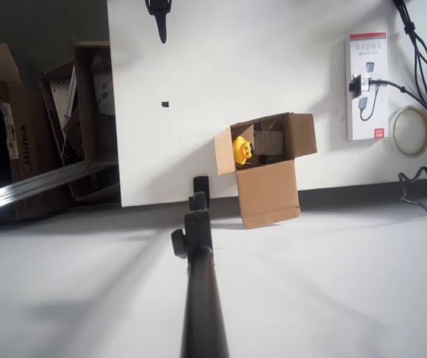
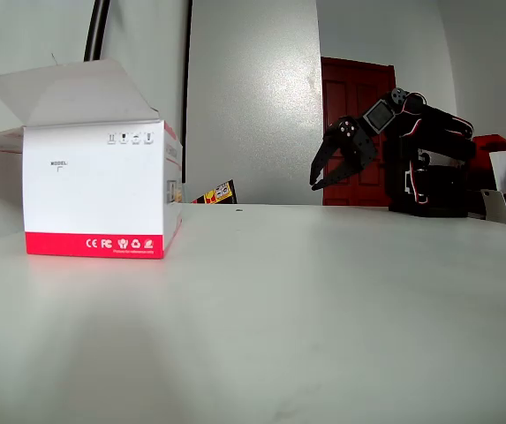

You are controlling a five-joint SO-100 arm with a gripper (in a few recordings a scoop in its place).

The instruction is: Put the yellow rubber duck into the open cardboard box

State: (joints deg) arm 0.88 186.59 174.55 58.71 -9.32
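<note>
Your yellow rubber duck (image 1: 241, 148) already lies inside the open cardboard box (image 1: 269, 183), which stands at the desk (image 1: 228, 82) edge nearest the bottom of the overhead view. In the fixed view your pincer (image 2: 328, 168) hangs above the far end of the desk with jaws shut, holding nothing. Judged from this, the placing step is done; next you need only keep the arm clear of the box.
</note>
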